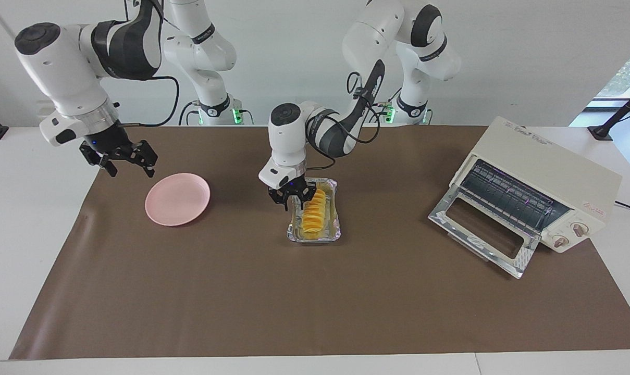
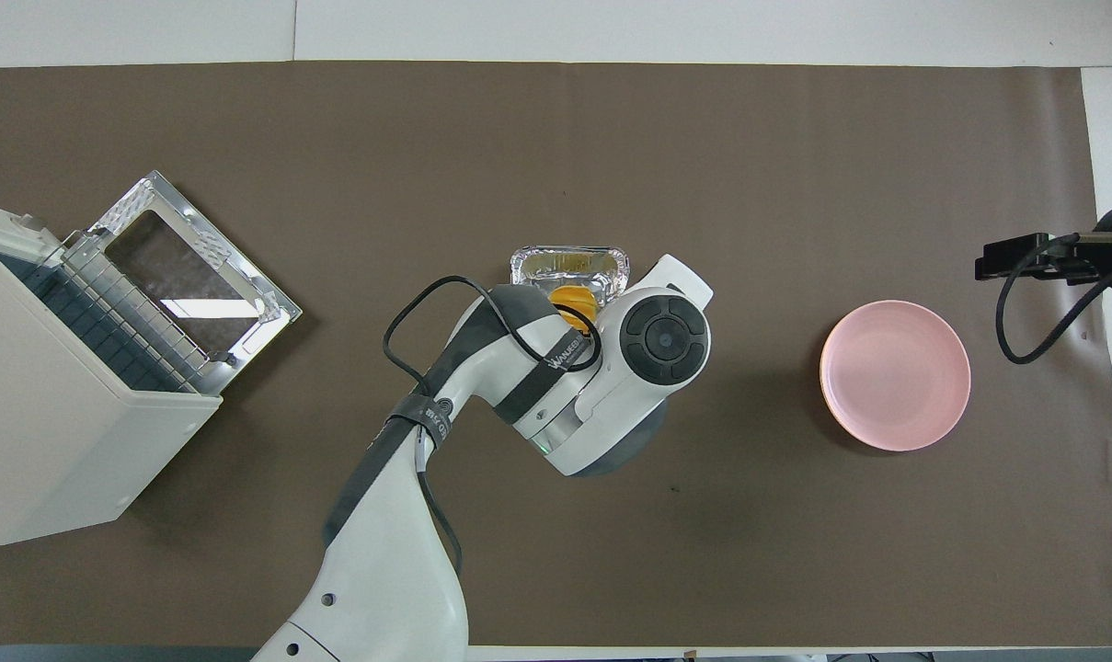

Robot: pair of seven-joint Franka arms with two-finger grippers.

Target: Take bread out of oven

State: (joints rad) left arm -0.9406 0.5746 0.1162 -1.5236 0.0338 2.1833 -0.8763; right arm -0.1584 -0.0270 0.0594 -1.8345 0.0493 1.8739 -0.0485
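The bread (image 1: 315,212), a ridged golden-yellow loaf, lies in a crinkled silver foil tray (image 1: 335,232) in the middle of the table, outside the oven. In the overhead view only one end of the bread (image 2: 576,299) shows past the arm, along with the tray's end (image 2: 569,262). My left gripper (image 1: 293,200) is low at the middle of the tray's long side, by the rim toward the right arm's end. The cream-white oven (image 1: 549,172) stands at the left arm's end with its door (image 1: 484,226) dropped open and nothing showing on its rack. My right gripper (image 1: 130,167) is moving, open and raised beside the plate.
A round pink plate (image 1: 177,199) sits empty toward the right arm's end of the table; it also shows in the overhead view (image 2: 894,374). A brown mat (image 1: 315,302) covers the table. The open oven door (image 2: 188,276) juts out over the mat.
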